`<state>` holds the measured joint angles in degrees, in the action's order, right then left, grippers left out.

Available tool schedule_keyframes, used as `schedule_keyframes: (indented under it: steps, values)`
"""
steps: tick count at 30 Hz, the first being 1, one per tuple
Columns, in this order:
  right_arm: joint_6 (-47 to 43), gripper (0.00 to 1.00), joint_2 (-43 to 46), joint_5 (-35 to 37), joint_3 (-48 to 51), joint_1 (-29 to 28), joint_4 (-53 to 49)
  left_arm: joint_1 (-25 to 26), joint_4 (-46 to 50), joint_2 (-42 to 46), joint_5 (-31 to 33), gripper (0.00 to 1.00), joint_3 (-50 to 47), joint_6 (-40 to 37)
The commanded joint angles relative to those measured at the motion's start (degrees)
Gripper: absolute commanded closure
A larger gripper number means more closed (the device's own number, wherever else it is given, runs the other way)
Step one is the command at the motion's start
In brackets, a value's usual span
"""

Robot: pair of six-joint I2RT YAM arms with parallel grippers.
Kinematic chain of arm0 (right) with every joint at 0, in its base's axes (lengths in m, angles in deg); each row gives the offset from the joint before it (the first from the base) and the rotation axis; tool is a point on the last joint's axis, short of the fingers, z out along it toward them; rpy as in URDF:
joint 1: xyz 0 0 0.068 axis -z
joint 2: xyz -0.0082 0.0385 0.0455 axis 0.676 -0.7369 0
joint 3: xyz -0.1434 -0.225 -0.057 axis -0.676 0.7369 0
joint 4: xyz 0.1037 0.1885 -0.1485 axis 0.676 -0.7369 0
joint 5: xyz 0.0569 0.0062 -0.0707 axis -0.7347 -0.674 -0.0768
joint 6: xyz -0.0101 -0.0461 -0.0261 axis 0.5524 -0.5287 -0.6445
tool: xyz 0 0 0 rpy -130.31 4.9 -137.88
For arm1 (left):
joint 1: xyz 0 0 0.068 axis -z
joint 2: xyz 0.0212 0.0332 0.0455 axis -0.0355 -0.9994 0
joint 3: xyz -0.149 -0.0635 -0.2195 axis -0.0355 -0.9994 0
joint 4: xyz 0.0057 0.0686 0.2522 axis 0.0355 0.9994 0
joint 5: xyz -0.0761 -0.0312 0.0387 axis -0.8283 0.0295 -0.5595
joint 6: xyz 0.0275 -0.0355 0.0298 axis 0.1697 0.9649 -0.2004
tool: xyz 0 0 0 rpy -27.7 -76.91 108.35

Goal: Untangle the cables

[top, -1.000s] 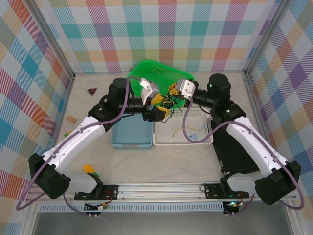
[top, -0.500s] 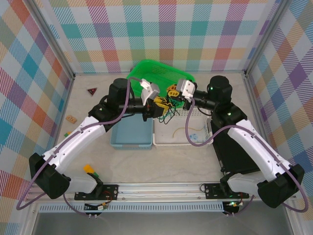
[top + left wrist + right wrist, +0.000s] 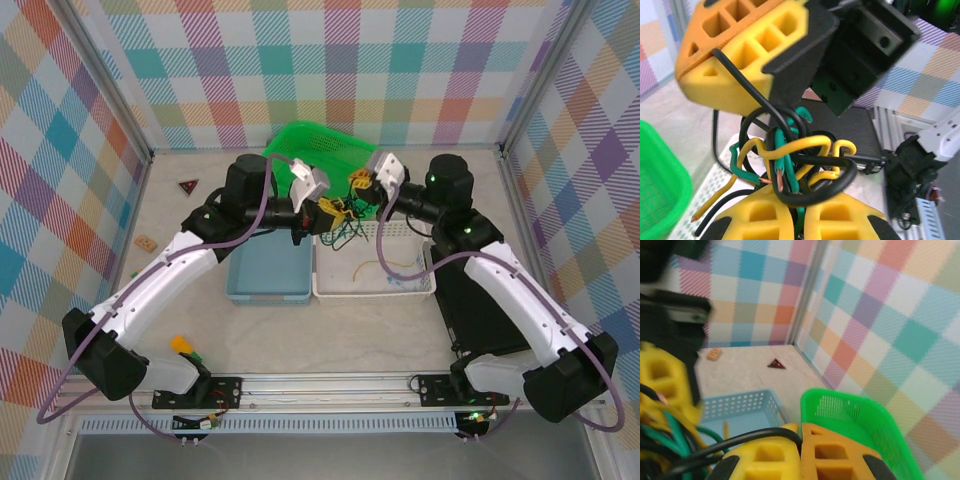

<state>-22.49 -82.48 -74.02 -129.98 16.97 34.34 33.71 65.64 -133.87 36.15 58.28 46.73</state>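
A knot of cables (image 3: pixel 342 215) hangs between my two grippers, above the near rim of the green basket and the white basket. In the left wrist view the tangle (image 3: pixel 795 160) shows black, yellow and green wires looped together, with bare copper ends. My left gripper (image 3: pixel 799 220) is shut on a green cable that runs down between its yellow fingers. My right gripper (image 3: pixel 800 445) is shut on the black cable (image 3: pixel 755 436), and its fingers (image 3: pixel 740 55) sit just above the knot. From above, the left gripper (image 3: pixel 333 210) and the right gripper (image 3: pixel 360 188) nearly touch.
The green basket (image 3: pixel 320 145) sits behind the grippers. A blue basket (image 3: pixel 265 285) and a white basket (image 3: pixel 330 285) lie below them, a loose yellowish wire (image 3: pixel 385 265) in the white one. A red triangle (image 3: pixel 187 186) and a tan block (image 3: pixel 146 242) lie left.
My left gripper has gone from open to shut on the tangle. The right gripper has hardly moved and is still shut on the black cable.
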Motion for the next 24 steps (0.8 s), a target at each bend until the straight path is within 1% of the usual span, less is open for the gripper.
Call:
schedule_keyframes:
  steps: [1,2,4,6,9,13,17,20,24]
  values:
    - [13.3,1.0,-2.1,9.8,-4.1,6.6,1.9,0.5,10.1,1.8,-1.7,1.0,0.6,-4.1]
    - [15.5,1.0,-2.5,10.9,-5.2,8.1,1.0,0.5,11.1,2.0,-1.3,1.0,0.1,-4.6]
    - [23.5,1.0,-3.5,14.3,-7.8,11.6,-2.9,0.4,12.1,3.2,-0.5,1.0,-2.1,-5.4]
    - [28.5,1.0,-4.2,15.9,-10.1,14.8,-7.1,0.2,12.1,4.8,0.0,1.0,-4.2,-5.6]
    - [30.1,1.0,-3.5,16.8,-10.0,17.8,-8.5,-0.5,12.1,6.9,0.4,1.0,-5.9,-5.2]
    - [31.7,1.0,-2.9,20.2,-10.0,19.4,-9.5,-2.3,14.5,8.4,2.0,1.0,-6.2,-5.8]
    - [35.2,1.0,-4.3,23.3,-12.5,21.1,-12.6,-4.7,15.7,9.8,1.8,1.0,-7.1,-6.0]
    - [39.0,1.0,-6.5,24.8,-16.9,23.1,-17.3,-6.8,17.5,10.3,1.3,1.0,-7.5,-6.1]
    - [41.7,1.0,-9.2,26.0,-20.8,23.8,-19.9,-8.2,21.4,11.1,3.5,1.0,-7.4,-8.5]
